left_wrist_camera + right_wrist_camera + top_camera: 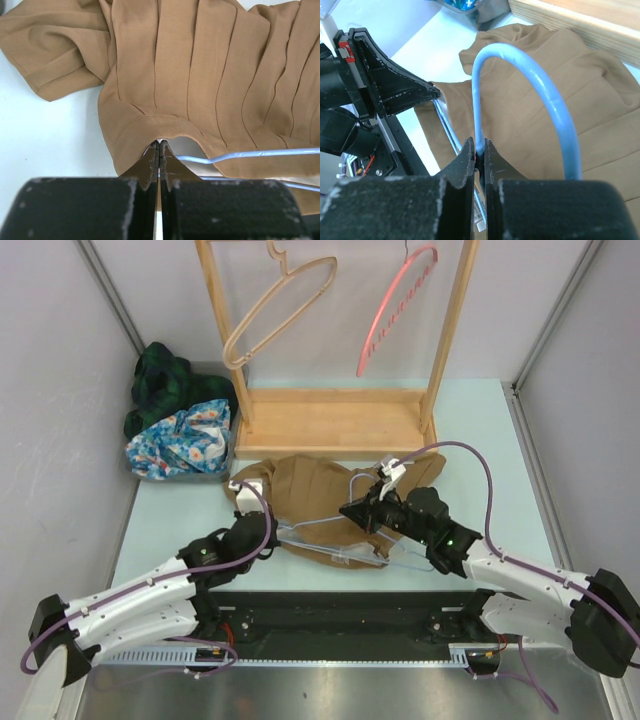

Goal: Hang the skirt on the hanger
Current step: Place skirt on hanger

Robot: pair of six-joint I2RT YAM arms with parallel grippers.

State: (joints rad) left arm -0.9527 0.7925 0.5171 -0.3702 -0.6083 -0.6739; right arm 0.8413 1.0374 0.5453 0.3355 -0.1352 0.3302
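Note:
The brown pleated skirt [320, 490] lies spread on the table in front of the rack. A light blue wire hanger [335, 545] lies partly inside the skirt's near edge. My left gripper [280, 532] is shut on the skirt's waistband [165, 125], with the hanger's wire [250, 154] running just to its right under the hem. My right gripper [350, 508] is shut on the neck of the hanger, and the curved hook [540, 90] rises above the jaws over the skirt [600, 115]. The left gripper [395, 87] also shows in the right wrist view, close by.
A wooden clothes rack [330, 420] stands behind the skirt, with a wooden hanger [275, 310] and a pink hanger [395, 310] on its bar. A bin of crumpled green and blue clothes [180, 435] sits at the back left. Walls close both sides.

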